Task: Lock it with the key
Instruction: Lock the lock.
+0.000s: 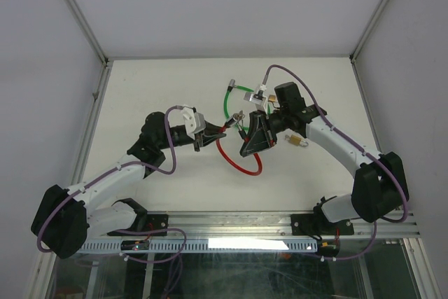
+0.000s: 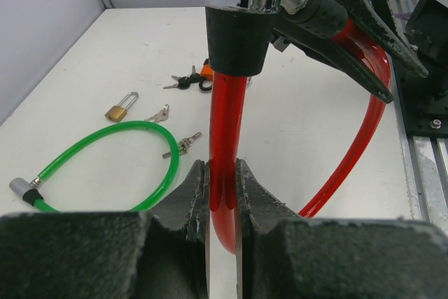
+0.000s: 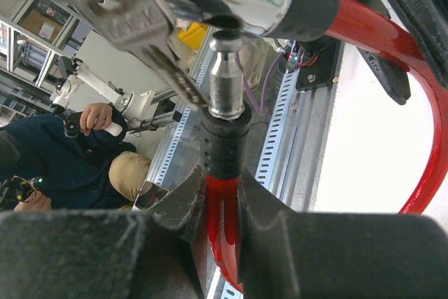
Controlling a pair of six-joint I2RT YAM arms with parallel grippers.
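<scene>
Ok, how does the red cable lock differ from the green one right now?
The red cable lock is clamped by the left gripper and right gripper; the green cable lock is untouched. The red loop is held up; the green one lies flat on the table. Both are plastic-coated cables with metal ends.

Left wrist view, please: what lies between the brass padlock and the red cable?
A small silver key lies between padlock and red cable, per the left wrist view.
</scene>
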